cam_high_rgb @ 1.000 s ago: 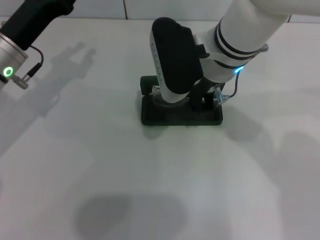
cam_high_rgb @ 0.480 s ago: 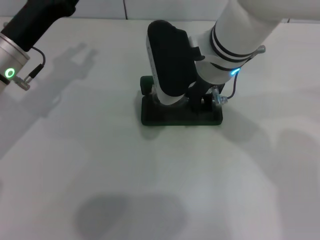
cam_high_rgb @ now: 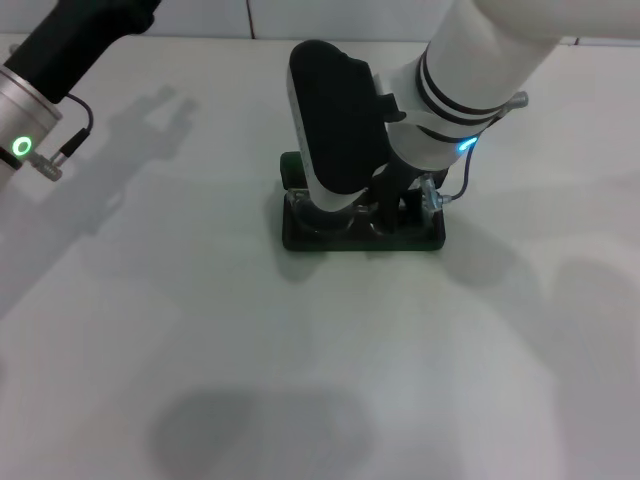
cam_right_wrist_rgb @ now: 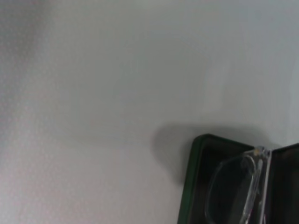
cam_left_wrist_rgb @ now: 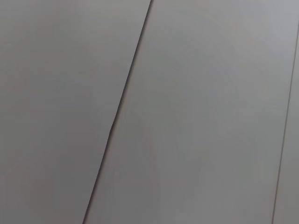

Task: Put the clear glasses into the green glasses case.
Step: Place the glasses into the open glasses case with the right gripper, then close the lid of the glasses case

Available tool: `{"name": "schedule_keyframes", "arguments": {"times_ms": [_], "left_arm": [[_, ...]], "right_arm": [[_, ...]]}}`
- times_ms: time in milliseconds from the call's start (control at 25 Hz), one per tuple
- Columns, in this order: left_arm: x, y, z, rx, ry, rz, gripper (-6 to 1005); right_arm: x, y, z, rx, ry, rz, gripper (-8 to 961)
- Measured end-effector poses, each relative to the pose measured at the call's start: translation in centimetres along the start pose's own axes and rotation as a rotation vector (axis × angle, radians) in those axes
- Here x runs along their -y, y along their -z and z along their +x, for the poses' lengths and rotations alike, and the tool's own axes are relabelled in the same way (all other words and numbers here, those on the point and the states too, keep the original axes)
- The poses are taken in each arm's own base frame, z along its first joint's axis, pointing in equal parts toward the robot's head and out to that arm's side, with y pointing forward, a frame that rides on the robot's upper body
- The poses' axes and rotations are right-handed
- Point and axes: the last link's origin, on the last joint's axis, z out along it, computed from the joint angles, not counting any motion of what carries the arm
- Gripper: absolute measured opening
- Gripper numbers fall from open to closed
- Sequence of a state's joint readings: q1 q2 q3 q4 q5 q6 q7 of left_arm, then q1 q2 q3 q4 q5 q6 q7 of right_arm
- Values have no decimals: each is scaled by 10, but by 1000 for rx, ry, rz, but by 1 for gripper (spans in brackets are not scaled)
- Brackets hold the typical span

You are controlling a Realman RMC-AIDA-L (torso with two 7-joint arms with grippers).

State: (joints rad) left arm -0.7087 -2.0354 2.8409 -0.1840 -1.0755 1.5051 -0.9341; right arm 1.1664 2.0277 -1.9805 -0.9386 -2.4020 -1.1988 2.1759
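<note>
A: The clear glasses (cam_right_wrist_rgb: 236, 186), fully transparent plastic spectacles, lie partly inside the open dark green hinged glasses case (cam_high_rgb: 300, 232) on the white desk (cam_high_rgb: 300, 380). In the right wrist view one lens sits over the dark lining near the case's rounded end.

B: And the right gripper (cam_high_rgb: 385, 205)?

A: It is down at the case, under the right arm's black-and-white wrist. I cannot tell how far apart it stands or whether it has hold of the glasses; the arm hides that in the head view, and its own camera shows none of it.

B: How should this step go?

A: My judgement: settle the glasses flat so both lenses and the thin arms sit below the rim, then let go gently and lift straight up, so nothing gets dragged back out or the light case nudged.

B: What differs from a second ago?

A: The right wrist has shifted slightly toward the robot's left and sunk a little onto the case. The case itself looks unmoved. The left gripper is only partly in sight, its arm parked far off at the left edge, as before
</note>
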Motion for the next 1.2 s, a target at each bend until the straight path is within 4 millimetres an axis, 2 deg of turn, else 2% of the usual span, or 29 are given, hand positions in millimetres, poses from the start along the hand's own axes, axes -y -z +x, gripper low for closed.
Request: {"name": "schedule_keyframes", "arguments": {"times_ms": [200,440,680,840,1000,1080,1200], "left_arm": [[0,1,0,1,1,-1,576],[1,4,-1,5,1,4,577],[2,5,0,8,14,4,579],[5,7,2,22,20,3,579],[8,7,2,45,6,5,580],[11,9,2,31,12,37,581],[16,18,1,-21,29,115,581]], "right_arm": [[-3,0,0,10,4,15,159],[-3,9,-2,63,-14,47,358],[-1,34,10,180,-105,84,445],[-7,49,27,292,-172,87,447],[-21,65,64,475,-301,62,451],[-36,73,86,609,-358,47,455],[-61,74,115,749,-417,32,460]]}}
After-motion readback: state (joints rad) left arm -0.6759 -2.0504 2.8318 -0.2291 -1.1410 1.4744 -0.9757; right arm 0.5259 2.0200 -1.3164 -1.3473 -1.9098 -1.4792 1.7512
